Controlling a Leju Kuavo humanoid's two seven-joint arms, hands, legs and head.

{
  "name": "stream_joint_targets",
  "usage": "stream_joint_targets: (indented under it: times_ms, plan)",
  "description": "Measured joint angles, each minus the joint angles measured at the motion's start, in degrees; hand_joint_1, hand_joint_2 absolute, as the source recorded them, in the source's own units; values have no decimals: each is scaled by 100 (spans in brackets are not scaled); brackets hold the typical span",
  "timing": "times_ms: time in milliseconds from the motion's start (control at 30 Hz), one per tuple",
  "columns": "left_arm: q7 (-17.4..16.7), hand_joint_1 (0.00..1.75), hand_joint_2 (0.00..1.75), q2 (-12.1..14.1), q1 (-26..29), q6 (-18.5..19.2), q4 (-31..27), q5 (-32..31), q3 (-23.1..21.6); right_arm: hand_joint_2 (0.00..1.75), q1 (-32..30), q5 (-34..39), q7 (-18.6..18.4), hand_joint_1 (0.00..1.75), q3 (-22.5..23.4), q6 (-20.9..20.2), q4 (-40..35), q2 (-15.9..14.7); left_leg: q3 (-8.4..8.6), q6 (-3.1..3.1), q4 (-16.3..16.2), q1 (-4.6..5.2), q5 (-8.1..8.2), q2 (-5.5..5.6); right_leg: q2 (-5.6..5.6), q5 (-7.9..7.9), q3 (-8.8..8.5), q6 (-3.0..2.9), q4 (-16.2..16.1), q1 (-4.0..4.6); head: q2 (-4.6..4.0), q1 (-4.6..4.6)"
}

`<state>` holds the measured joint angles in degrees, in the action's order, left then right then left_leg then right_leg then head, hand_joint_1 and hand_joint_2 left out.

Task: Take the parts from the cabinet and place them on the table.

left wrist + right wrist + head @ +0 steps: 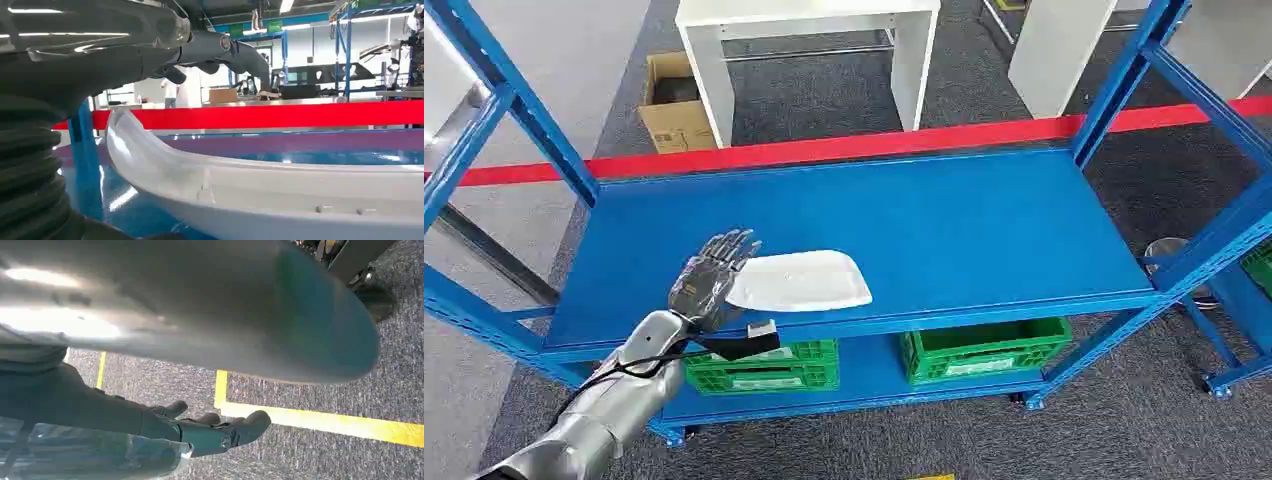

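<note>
Left hand [711, 277] reaches over the front of the blue shelf [984, 215], fingers spread and extended, resting at the near end of a white plastic part [799, 280]; nothing is gripped; the part lies flat on the shelf, extending away from the fingertips; right hand [200, 432] hangs above grey carpet [320, 395], fingers slightly curled, holding nothing; green crates [984, 348] sit on the shelf level below the left hand.

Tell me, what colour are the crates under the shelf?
The crates are green, clearest in the head view.
</note>
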<state>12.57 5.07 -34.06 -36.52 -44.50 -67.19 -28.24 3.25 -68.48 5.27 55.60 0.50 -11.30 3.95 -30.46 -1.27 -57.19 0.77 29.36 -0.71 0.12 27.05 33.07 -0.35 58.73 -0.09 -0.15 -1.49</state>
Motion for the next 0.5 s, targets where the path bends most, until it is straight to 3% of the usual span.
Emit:
stream_joint_targets:
  times_ms: [200,233,300,500]
  plan:
    - [-44,0,175,-42,-16,72,-5,-68,-26,0,9,0,0,0,0,0,0,9,1,0,0,0,0,0,0,0,-1,0,0,0,0,-2]
    - [-66,162,175,-48,-26,90,-5,-88,-31,0,14,-2,4,0,0,0,0,11,0,0,0,0,0,0,0,0,-1,0,0,0,0,0]
    - [-81,175,175,-50,-13,85,-5,-103,-46,0,14,-22,28,0,0,0,0,13,0,0,0,0,0,-1,0,0,-1,0,0,0,0,-2]
    - [-18,175,175,-57,-9,166,2,-55,-103,0,22,15,24,0,0,0,0,18,0,0,0,0,0,0,0,0,1,0,0,0,0,0]
